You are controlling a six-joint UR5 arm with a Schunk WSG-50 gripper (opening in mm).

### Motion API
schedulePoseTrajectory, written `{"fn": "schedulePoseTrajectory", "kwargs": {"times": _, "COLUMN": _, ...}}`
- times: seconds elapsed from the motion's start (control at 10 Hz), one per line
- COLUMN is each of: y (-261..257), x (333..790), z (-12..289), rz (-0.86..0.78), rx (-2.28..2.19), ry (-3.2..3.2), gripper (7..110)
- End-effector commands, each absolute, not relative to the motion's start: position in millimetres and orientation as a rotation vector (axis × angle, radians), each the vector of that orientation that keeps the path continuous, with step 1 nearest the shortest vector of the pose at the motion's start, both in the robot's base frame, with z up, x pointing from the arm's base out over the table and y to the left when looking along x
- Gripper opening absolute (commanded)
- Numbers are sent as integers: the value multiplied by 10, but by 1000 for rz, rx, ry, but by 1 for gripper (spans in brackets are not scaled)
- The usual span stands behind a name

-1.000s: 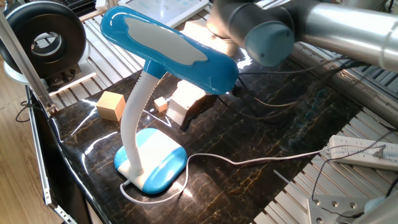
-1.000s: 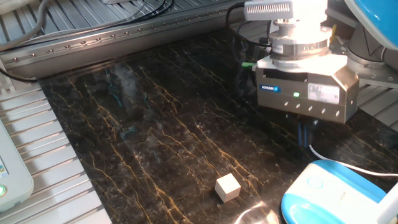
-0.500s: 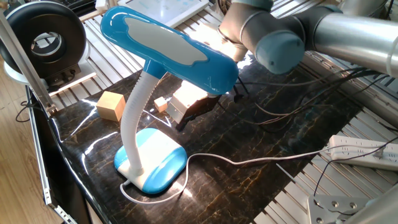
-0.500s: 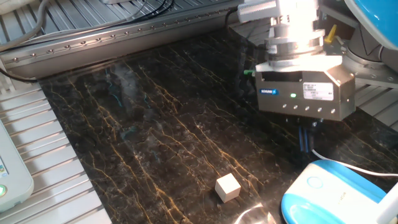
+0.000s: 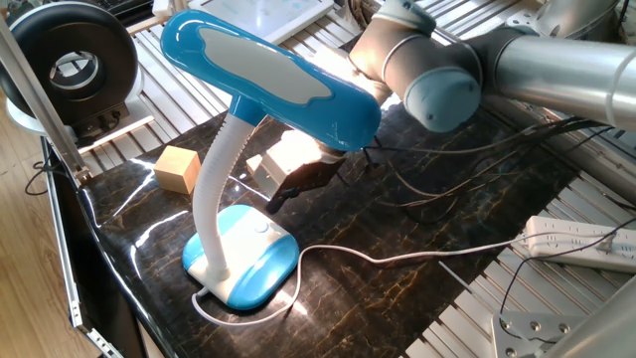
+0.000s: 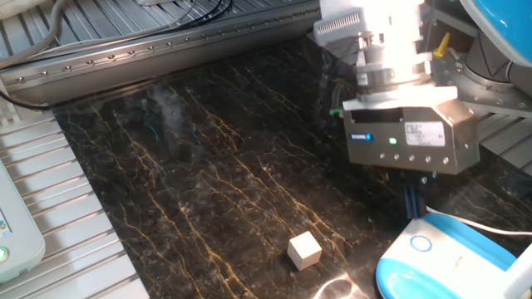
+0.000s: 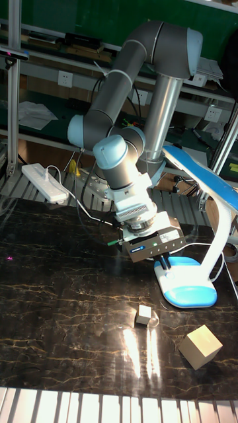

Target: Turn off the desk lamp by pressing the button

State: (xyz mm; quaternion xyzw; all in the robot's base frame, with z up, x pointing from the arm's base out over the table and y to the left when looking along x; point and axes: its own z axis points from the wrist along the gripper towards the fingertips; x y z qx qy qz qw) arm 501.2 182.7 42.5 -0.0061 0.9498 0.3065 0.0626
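The desk lamp stands on the dark marble table, with its blue oval head point(image 5: 268, 75) on a white ribbed neck point(image 5: 214, 184) above the blue and white base point(image 5: 243, 257). The base point(image 6: 440, 264) carries the button point(image 6: 421, 244), a small whitish ring near its far edge, also visible in one fixed view point(image 5: 260, 227). My gripper point(image 6: 416, 203) points down just behind the button, its dark fingers together and narrowing to one tip point(image 5: 272, 205) a little short of it. In the tall view the gripper point(image 7: 162, 262) hangs over the base's left end point(image 7: 188, 285). Bright light falls on the gripper body under the head.
A small wooden cube point(image 6: 304, 249) lies in front of the gripper, and a larger wooden cube point(image 5: 177, 167) sits beyond the lamp neck. The lamp's thin white cord point(image 5: 397, 257) runs across the table. A white power strip point(image 5: 586, 242) lies off the marble edge.
The gripper has moved sideways and down toward the lamp base, and its fingertips now sit close to the button. The lamp and the cubes have not moved.
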Motion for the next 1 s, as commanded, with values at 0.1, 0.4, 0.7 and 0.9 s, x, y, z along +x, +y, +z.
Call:
{"fn": "schedulePoseTrajectory", "kwargs": {"times": 0.1, "y": 1889, "x": 5043, "z": 314, "rz": 901, "rx": 14, "ry": 2877, "gripper": 7}}
{"fn": "schedulePoseTrajectory", "kwargs": {"times": 0.4, "y": 1982, "x": 5002, "z": 406, "rz": 952, "rx": 30, "ry": 2874, "gripper": 7}}
{"fn": "schedulePoseTrajectory", "kwargs": {"times": 0.7, "y": 1989, "x": 4984, "z": 433, "rz": 962, "rx": 66, "ry": 2883, "gripper": 7}}
{"fn": "schedulePoseTrajectory", "kwargs": {"times": 0.9, "y": 2074, "x": 4972, "z": 452, "rz": 1022, "rx": 86, "ry": 2868, "gripper": 7}}
